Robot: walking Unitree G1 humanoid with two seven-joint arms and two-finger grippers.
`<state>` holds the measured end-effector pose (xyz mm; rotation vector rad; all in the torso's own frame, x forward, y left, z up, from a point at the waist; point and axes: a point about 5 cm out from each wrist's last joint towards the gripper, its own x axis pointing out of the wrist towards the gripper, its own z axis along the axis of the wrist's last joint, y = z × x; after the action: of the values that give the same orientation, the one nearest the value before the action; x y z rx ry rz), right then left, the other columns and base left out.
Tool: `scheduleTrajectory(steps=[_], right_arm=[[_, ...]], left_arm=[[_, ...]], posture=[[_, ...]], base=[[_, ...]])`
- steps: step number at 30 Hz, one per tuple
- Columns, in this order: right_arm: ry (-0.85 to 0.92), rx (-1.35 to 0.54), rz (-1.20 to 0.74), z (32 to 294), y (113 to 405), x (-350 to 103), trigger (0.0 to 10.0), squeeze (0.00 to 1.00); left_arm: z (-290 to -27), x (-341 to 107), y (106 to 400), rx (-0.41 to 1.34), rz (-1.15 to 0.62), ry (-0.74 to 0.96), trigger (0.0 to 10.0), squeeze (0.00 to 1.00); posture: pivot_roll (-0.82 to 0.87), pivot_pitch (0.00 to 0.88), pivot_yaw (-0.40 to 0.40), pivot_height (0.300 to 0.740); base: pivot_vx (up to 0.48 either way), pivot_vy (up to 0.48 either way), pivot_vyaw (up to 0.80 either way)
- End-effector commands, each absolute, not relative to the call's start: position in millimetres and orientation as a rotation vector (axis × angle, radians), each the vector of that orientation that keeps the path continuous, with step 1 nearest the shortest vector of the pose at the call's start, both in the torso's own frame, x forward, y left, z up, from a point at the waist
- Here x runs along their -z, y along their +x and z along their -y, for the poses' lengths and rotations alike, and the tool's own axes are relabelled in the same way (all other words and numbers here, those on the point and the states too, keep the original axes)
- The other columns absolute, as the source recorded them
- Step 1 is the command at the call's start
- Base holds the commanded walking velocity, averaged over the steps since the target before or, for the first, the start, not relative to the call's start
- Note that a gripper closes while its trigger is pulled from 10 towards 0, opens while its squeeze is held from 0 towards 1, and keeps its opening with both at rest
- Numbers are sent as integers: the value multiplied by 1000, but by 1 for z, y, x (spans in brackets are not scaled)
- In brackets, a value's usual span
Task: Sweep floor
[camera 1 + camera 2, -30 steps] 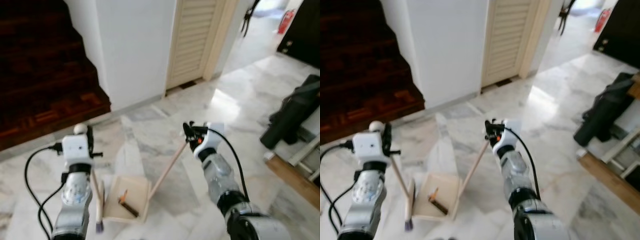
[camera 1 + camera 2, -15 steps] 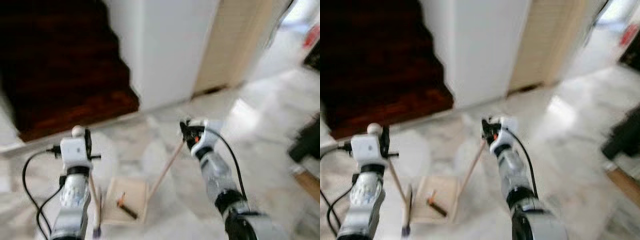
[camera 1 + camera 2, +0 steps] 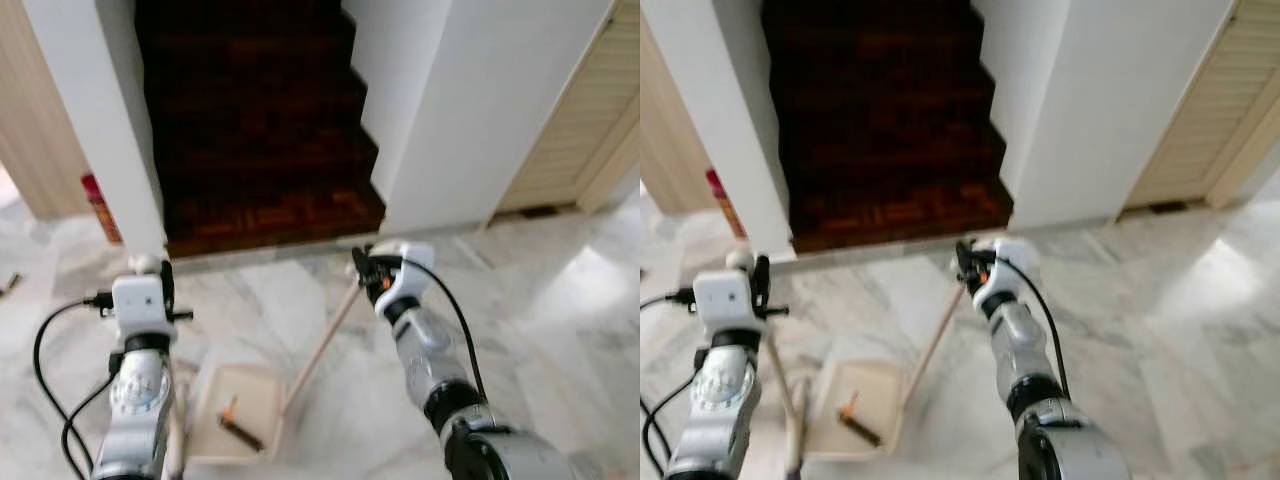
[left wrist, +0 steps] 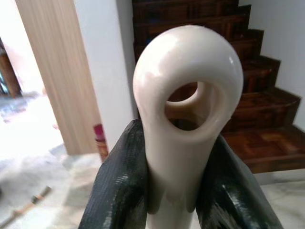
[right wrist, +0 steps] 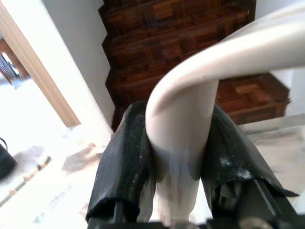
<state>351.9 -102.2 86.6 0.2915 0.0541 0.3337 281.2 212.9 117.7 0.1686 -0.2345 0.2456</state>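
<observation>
Your left gripper (image 4: 178,191) clamps the broom handle (image 4: 183,119) between both fingers; your right gripper (image 5: 178,176) grips the dustpan handle (image 3: 320,345) likewise.

Dustpan (image 3: 238,423) on the floor (image 3: 560,340) between both arms, staircase (image 3: 255,120) ahead, louvred door (image 3: 580,120) right.

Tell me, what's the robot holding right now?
Left gripper shut on broom handle. Right gripper shut on dustpan handle. Dustpan on floor, two bits inside. Stairs straight ahead.
</observation>
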Motion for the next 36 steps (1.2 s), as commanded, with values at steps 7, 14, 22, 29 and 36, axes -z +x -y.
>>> scheduleTrajectory(steps=[7,14,22,29,36], right_arm=[[316,-291,-11,113,357,-95,10000,0],[317,-302,-12,111,356,-95,10000,0],[315,-308,-13,109,357,-95,10000,0],[322,-319,-14,105,357,-95,10000,0],[323,-319,-12,105,357,-96,10000,0]], left_arm=[[-195,-127,286,-198,284,132,10000,0],[-194,-127,287,-193,287,134,10000,0],[-194,-127,287,-184,285,133,10000,0],[-194,-131,291,-178,294,139,10000,0],[-194,-132,291,-178,300,136,10000,0]], posture=[[165,0,-85,740],[172,0,-86,740],[173,0,-81,740],[183,0,-78,740],[183,0,-77,740]], base=[[0,480,0],[0,480,0],[0,480,0],[0,480,0],[0,480,0]])
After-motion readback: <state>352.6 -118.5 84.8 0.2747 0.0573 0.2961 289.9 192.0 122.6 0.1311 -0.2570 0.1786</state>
